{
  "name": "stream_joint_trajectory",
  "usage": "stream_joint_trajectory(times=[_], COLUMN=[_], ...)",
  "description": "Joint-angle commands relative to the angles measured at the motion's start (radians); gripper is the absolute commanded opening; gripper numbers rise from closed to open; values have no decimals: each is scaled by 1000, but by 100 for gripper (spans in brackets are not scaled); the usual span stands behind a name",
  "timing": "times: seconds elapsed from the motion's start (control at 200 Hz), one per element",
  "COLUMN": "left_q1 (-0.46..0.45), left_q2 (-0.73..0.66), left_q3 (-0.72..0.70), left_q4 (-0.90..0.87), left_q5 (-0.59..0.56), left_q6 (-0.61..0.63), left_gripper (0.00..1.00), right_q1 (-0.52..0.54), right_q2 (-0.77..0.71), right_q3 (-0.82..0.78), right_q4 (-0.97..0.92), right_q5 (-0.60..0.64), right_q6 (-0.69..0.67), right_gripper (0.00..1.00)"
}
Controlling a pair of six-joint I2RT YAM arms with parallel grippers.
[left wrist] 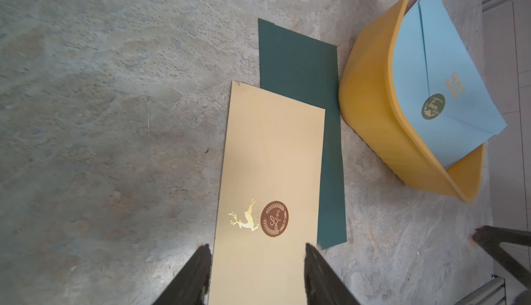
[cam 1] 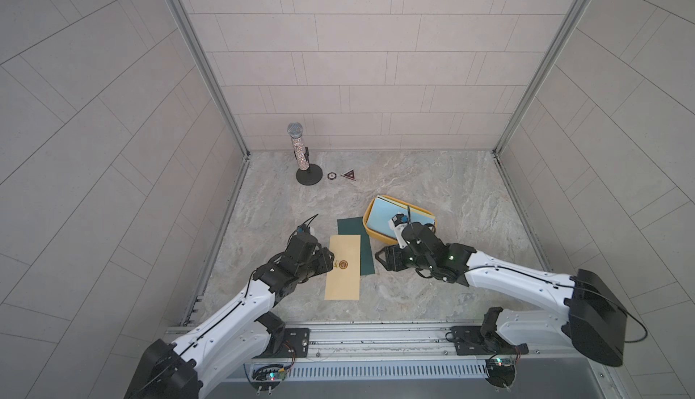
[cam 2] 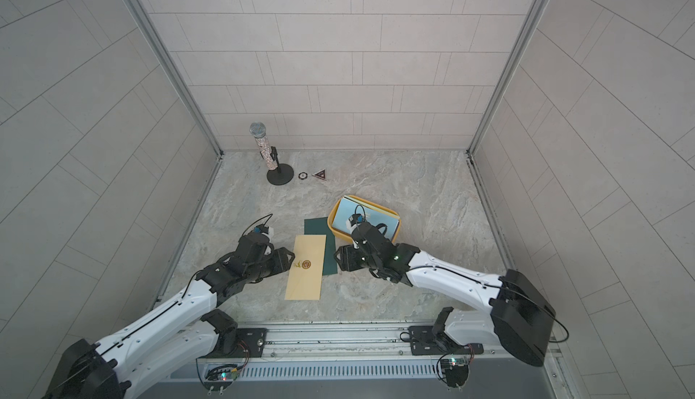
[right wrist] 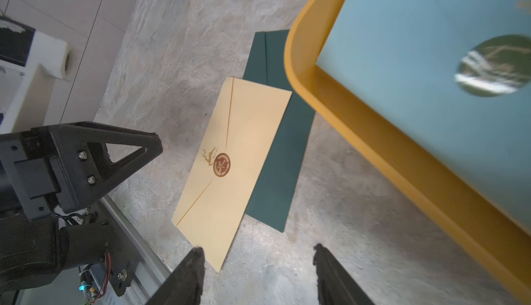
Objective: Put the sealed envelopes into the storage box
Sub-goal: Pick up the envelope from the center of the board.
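Note:
A cream envelope [cam 1: 344,273] [cam 2: 306,269] with a brown round seal lies flat, partly covering a dark green envelope [cam 1: 351,226] [left wrist: 298,65]. Just right of them stands the mustard-yellow storage box [cam 1: 370,224] [left wrist: 367,102]. A light blue envelope [cam 1: 383,214] [left wrist: 448,88] leans in the box and pokes over its rim. My left gripper [cam 1: 331,260] [left wrist: 257,248] is open, its fingers straddling the cream envelope's left long edge just above it. My right gripper [cam 1: 378,258] [right wrist: 258,249] is open over bare table beside the green envelope. Its wrist hides the box's near corner.
A glittery microphone on a round black stand [cam 1: 299,152] is at the back left. A small round badge [cam 1: 331,176] and a triangular badge [cam 1: 349,174] lie beside it. Metal rails run along the table's front and sides, and tiled walls enclose it.

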Motion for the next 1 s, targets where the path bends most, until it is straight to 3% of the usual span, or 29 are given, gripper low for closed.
stream_joint_trajectory(times=[0.0, 0.325, 0.74, 0.991], left_q1=[6, 6, 8, 8], left_q2=[4, 133, 273, 300], left_q3=[-47, -64, -77, -91], left_q4=[20, 86, 173, 226], left_q5=[29, 77, 159, 188], left_q6=[-48, -40, -39, -61], left_gripper=[57, 57, 54, 54], right_q1=[24, 31, 32, 19], right_q2=[113, 412, 527, 523], right_q3=[68, 217, 177, 113], right_q4=[33, 28, 110, 297], right_q5=[-8, -71, -103, -193], right_q6=[79, 147, 263, 360], right_gripper=[63, 60, 58, 58])
